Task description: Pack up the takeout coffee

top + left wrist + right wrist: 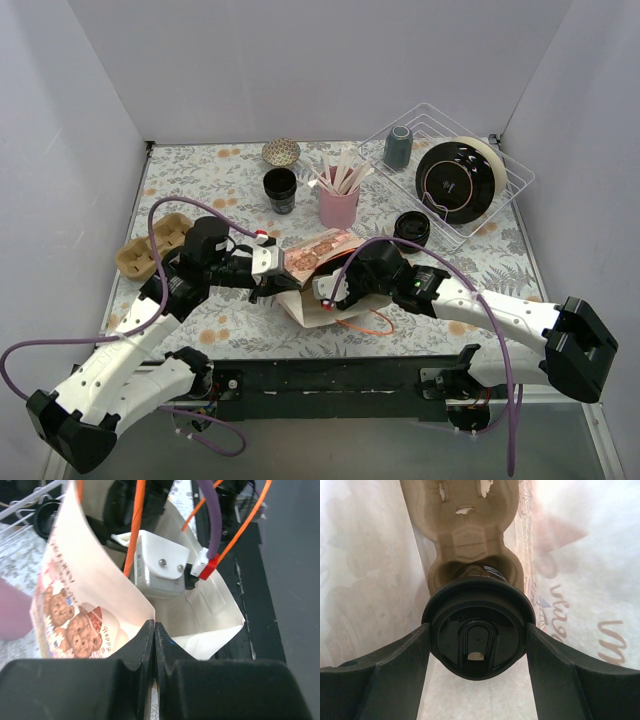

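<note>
Right gripper (477, 647) jaws are grasping the takeout coffee (478, 611) by its lid. The cup body is mostly hidden, sitting in a pulp carrier (470, 535) inside the paper bag (95, 580). Bag walls are crowding both sides. Left gripper (154, 635) jaws are clenching the bag's rim.

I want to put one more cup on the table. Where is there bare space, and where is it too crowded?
Bare cloth: the back-left patch between the cup carrier, the patterned bowl and the black cup; also the strip between the dish rack and the right arm. Crowded: the middle, around the paper bag and the pink cup.
</note>
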Controlling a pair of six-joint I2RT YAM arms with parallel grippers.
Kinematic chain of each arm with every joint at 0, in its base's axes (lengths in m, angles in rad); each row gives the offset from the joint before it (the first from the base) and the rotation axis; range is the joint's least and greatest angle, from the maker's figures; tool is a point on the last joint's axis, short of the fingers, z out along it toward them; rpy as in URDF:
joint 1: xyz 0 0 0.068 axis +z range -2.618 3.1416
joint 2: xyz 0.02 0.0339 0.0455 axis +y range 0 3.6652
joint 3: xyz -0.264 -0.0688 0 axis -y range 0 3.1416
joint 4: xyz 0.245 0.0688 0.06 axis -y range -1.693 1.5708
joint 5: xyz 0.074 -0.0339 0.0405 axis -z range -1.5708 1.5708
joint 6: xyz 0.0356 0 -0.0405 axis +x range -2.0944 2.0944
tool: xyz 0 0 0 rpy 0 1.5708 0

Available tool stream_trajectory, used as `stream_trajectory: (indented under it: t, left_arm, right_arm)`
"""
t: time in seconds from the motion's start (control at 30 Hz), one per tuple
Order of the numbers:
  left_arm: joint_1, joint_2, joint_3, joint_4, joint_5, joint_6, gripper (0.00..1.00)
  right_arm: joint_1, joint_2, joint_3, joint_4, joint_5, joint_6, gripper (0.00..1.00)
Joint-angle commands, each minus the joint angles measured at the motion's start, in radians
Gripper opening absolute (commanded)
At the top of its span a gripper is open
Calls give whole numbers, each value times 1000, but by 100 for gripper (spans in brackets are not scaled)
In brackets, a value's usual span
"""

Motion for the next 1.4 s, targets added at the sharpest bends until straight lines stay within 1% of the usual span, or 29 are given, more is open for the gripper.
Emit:
stream_trajectory:
  t: [0.0,0.1,0.17,0.3,0.4,0.57,0.7,0.8,0.87,1.0,1.07,1.13,1.17,1.27,1.37]
  left_arm:
    - [21,-39,7,17,-42,-59,0]
    - [26,-28,23,-13,6,-38,0]
    - [35,-30,14,-11,36,-30,0]
    - [53,-37,-19,29,92,-38,0]
    - [60,-36,-32,46,128,-45,0]
    - [60,-25,-19,50,142,-48,0]
    - [60,-16,-16,50,162,-51,0]
    - [60,-13,-19,56,179,-61,0]
    - [60,-11,-19,59,188,-67,0]
    - [58,-8,-23,66,194,-79,0]
    - [60,-7,-22,69,205,-82,0]
    - [58,4,-19,69,216,-85,0]
    - [58,7,-14,70,221,-87,0]
    - [60,19,1,70,225,-87,0]
    - [60,27,9,76,236,-88,0]
  right_arm:
    - [-3,-11,0,39,-22,-48,1]
    - [-3,4,20,34,-19,-65,1]
    - [-3,13,24,36,-13,-105,1]
    - [-3,44,15,54,-17,-174,1]
    - [-3,67,8,112,-25,-208,1]
    - [-3,64,-18,184,-36,-236,1]
    - [-3,35,-14,197,-74,-269,1]
    - [-2,17,21,166,-109,-282,1]
    - [-2,15,29,115,-125,-288,1]
    - [-2,6,-3,74,-166,-309,1]
    - [0,17,-35,86,-174,-340,1]
    - [-3,27,-57,138,-159,-349,1]
    - [-3,50,-54,157,-157,-352,1]
    - [-3,90,-14,137,-156,-343,1]
    - [-3,106,1,146,-153,-346,1]
